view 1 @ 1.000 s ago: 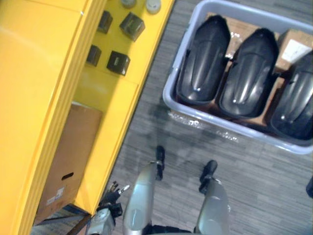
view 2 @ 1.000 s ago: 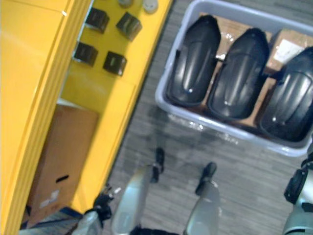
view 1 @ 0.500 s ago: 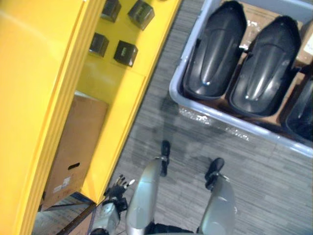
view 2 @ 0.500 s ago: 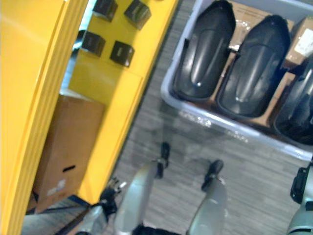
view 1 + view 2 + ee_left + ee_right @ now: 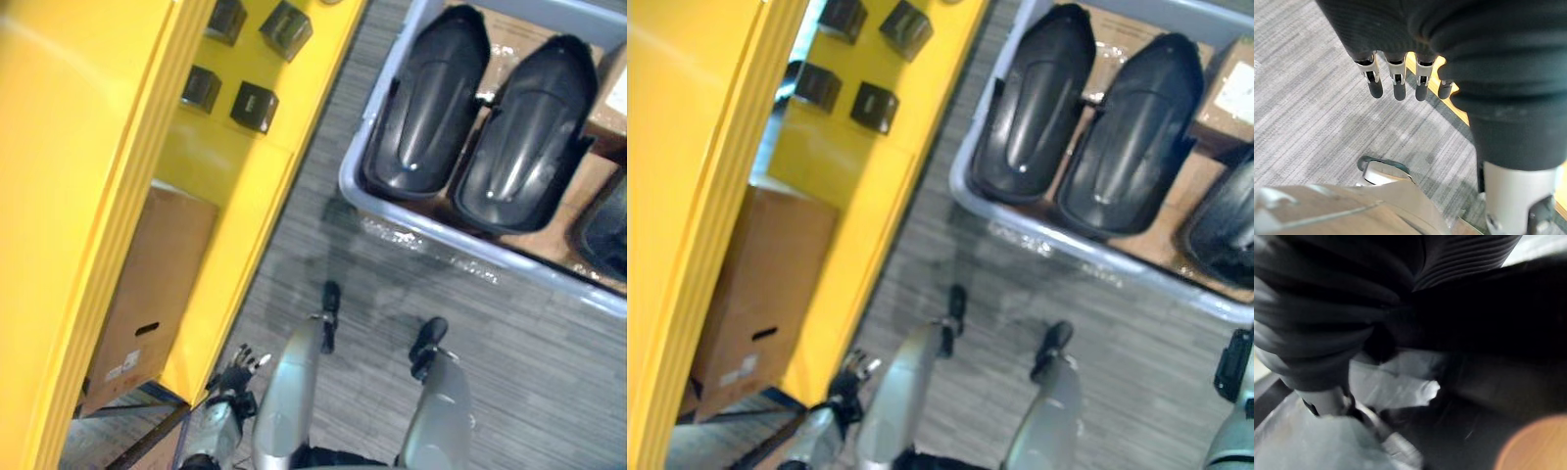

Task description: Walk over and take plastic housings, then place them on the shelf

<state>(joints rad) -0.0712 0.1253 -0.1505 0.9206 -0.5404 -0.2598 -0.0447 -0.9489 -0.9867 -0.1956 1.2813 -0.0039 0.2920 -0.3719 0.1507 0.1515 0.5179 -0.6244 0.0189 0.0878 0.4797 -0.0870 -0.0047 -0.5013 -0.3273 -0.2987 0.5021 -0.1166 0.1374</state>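
three plastic housings lie well apart from the left robot hand (fingers relaxed, empty).

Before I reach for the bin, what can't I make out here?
Right hand: state unreadable, right wrist view blurred.
Third plastic housing: cut off by the left eye view's right edge.
Grey bin: right end beyond both eye views' edge.
Cardboard box: partly hidden under the yellow shelf.

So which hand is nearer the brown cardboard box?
Left. The left hand hangs near the brown cardboard box on the yellow shelf; the right hand is across the floor.
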